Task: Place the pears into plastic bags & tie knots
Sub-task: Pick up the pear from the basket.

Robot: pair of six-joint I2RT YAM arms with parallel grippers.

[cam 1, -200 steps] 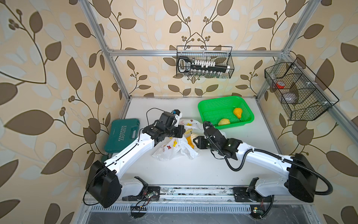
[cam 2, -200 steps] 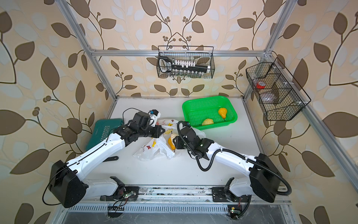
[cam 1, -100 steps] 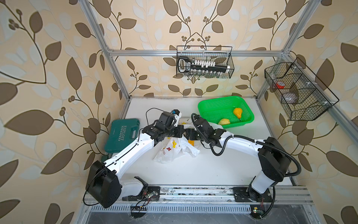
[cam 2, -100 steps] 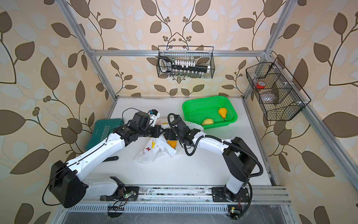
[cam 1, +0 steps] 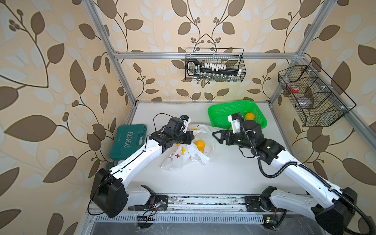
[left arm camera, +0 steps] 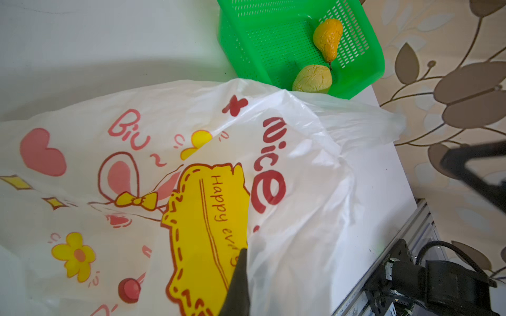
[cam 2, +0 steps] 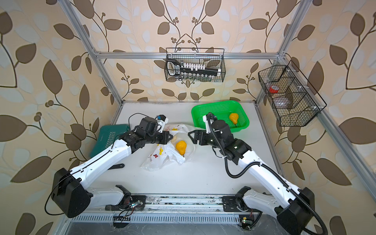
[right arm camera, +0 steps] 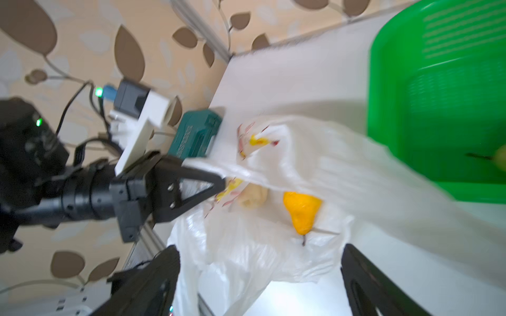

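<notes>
Two pears sit in my one bag, two more pears in the basket far right. My left claw pinches the bag's rim, arm stretched low; my right claw gapes empty beside it.

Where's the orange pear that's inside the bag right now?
In both top views the orange pear lies in the open mouth of the plastic bag mid-table, between the left gripper and the right gripper.
</notes>
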